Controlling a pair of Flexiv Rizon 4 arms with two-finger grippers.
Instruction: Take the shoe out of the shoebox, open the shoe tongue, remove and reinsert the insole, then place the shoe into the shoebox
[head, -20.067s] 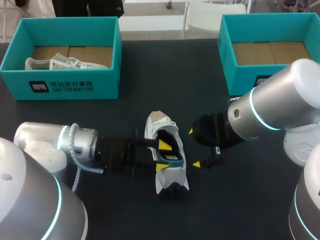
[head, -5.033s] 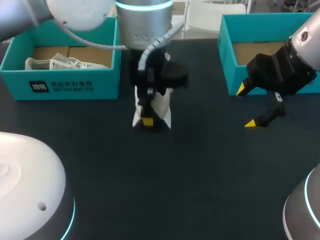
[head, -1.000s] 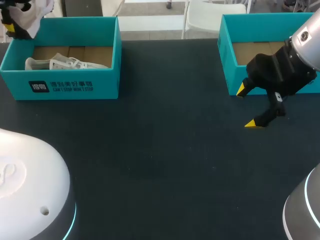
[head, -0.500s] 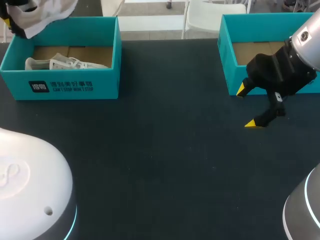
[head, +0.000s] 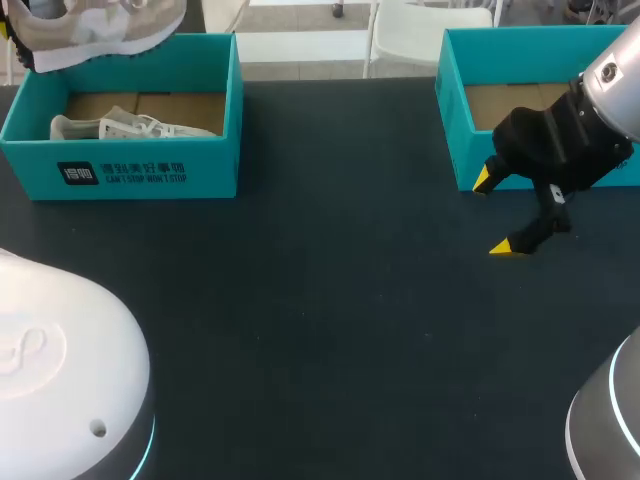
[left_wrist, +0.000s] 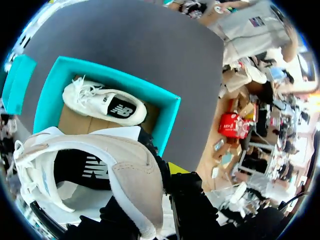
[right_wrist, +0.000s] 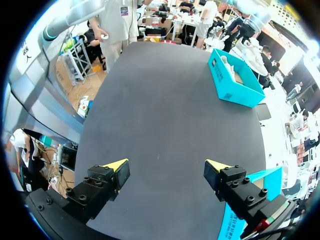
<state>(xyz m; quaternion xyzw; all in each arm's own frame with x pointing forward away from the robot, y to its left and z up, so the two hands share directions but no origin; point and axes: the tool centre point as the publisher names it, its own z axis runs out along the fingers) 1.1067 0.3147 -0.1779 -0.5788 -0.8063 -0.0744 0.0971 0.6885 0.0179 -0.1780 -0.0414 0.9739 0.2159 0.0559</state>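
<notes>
A grey-and-white shoe (head: 100, 25) hangs in the air over the back left corner of the left teal shoebox (head: 150, 175). In the left wrist view my left gripper (left_wrist: 156, 172) is shut on this shoe (left_wrist: 115, 170) at its heel end; one yellow tip shows beside it, the other is hidden. Beneath it the shoebox (left_wrist: 167, 117) holds a second white shoe (left_wrist: 105, 102), which lies on the box's cardboard floor (head: 130, 127). My right gripper (head: 497, 213) stands open and holds nothing, just in front of the right shoebox (head: 455, 120); its fingers are wide apart (right_wrist: 166, 167).
The right teal shoebox holds only brown cardboard. The dark table (head: 300, 300) stretches between the two boxes. My left arm's white base fills the near left corner (head: 60, 390).
The held shoe has moved from the middle of the table to above the left shoebox, turning sideways. My right arm has risen and moved toward the right shoebox.
</notes>
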